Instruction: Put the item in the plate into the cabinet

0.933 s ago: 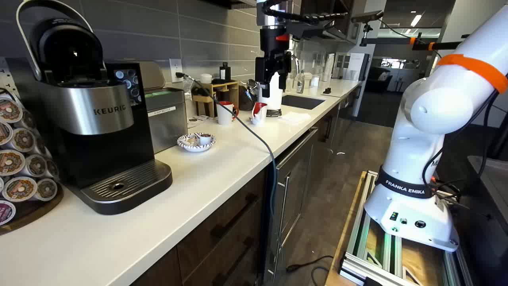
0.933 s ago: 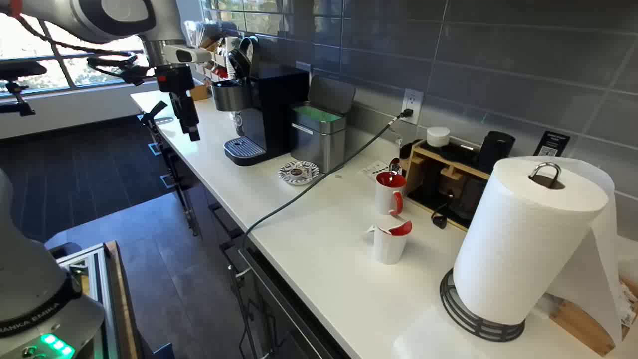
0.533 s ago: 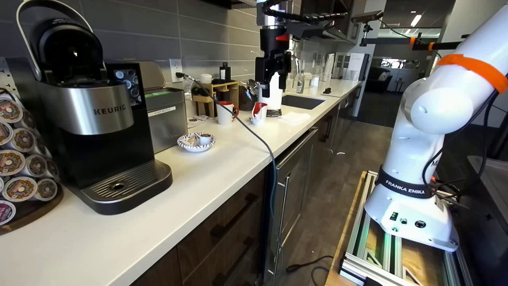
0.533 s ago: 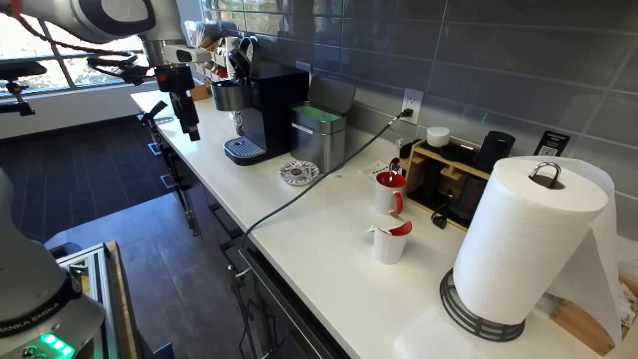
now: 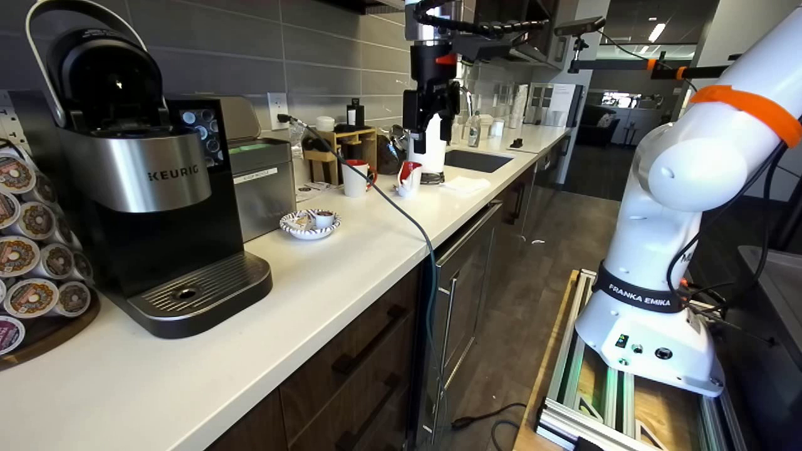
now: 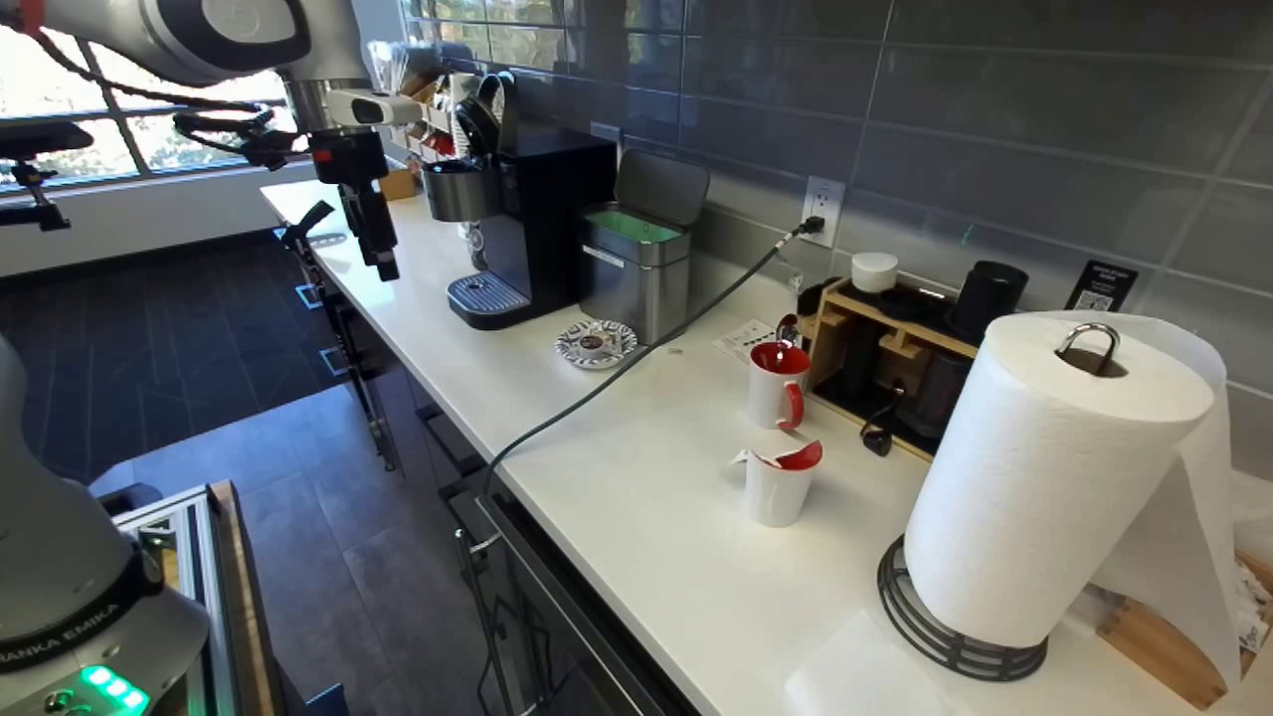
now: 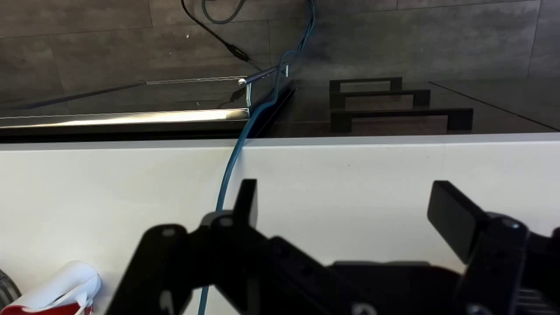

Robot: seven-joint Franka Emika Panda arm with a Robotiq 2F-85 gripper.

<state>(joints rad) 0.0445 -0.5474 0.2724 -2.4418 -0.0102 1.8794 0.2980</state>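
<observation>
The plate (image 5: pixel 308 235) is a small round dish with a dark-patterned rim on the white counter. It shows in both exterior views (image 6: pixel 597 364) and is out of the wrist view. In it sit a small pod-like white cup (image 5: pixel 324 219) (image 6: pixel 591 344) and a flat pale piece (image 5: pixel 302 222), perhaps a packet. My gripper (image 5: pixel 432 134) hangs above the counter's front side, well apart from the plate. In the wrist view its jaws (image 7: pixel 343 203) are wide open and empty. Dark wood drawer fronts (image 5: pixel 351 351) lie under the counter; which cabinet is meant, I cannot tell.
A coffee machine (image 5: pixel 156 188) and an open-lidded steel bin (image 6: pixel 636 268) stand beside the plate. A power cable (image 6: pixel 617 373) crosses the counter and hangs over its front edge. Two red-lined mugs (image 6: pixel 774 393) (image 6: pixel 778 492) and a paper towel roll (image 6: pixel 1044 487) stand farther along.
</observation>
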